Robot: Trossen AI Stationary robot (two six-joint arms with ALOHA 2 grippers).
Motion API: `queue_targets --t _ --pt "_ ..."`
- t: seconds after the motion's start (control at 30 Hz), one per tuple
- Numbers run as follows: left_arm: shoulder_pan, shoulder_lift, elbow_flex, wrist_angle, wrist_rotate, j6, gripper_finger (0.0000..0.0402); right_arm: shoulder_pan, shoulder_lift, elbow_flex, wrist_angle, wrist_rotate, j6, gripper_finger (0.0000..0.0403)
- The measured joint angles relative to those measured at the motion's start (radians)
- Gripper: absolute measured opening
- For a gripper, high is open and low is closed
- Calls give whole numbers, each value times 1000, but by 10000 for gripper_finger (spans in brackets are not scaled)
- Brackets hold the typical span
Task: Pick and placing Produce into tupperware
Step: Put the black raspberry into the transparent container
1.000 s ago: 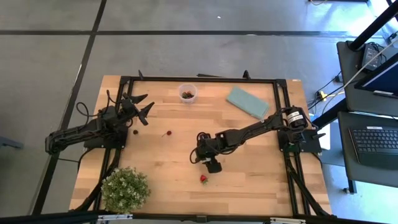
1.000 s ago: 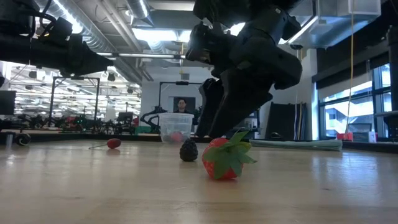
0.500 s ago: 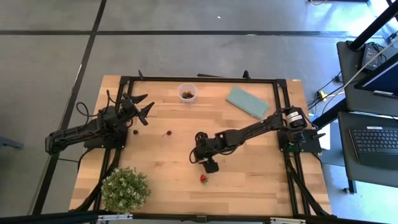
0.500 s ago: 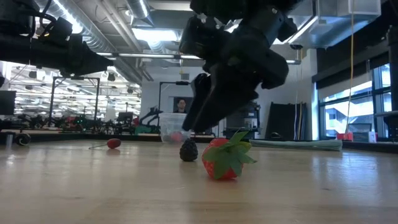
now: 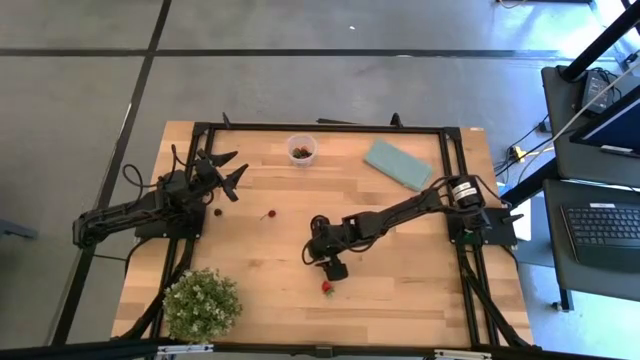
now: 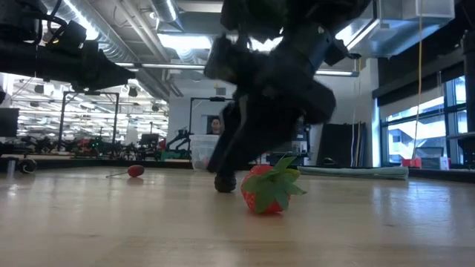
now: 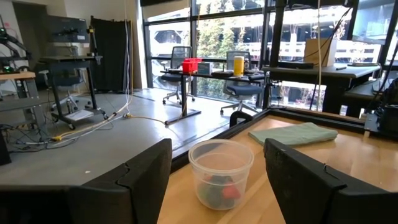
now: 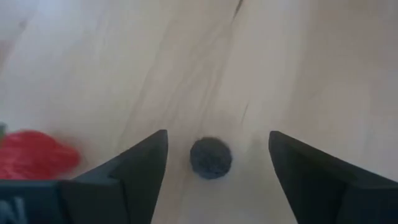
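My right gripper (image 8: 217, 138) is open and low over the table's near middle (image 5: 332, 266). Its fingers stand on either side of a small dark berry (image 8: 211, 157) lying on the wood, apart from it. A red strawberry (image 6: 269, 190) with green leaves lies just nearer (image 5: 327, 288). The clear round cup (image 5: 301, 149) stands by the far edge with red and dark pieces inside (image 7: 219, 188). My left gripper (image 5: 232, 175) waits open at the left, pointing at the cup. A red cherry (image 5: 267, 214) with a stem and a dark piece (image 5: 218, 211) lie between them.
A flat teal piece (image 5: 398, 163) lies at the far right. A leafy potted plant (image 5: 202, 305) stands at the near left corner. A black frame (image 5: 320, 128) runs around the table's edges. Bare wood lies right of the strawberry.
My right gripper has come down toward the dark berry and shifted a little toward the table's left, tipping as it went. The berry and the strawberry have stayed where they were.
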Motion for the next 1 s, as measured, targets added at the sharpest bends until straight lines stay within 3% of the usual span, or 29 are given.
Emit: queue_targets --t 1.0 --pt "0 0 0 0 0 1 247 -3 40 1 -61 -3 -9 173"
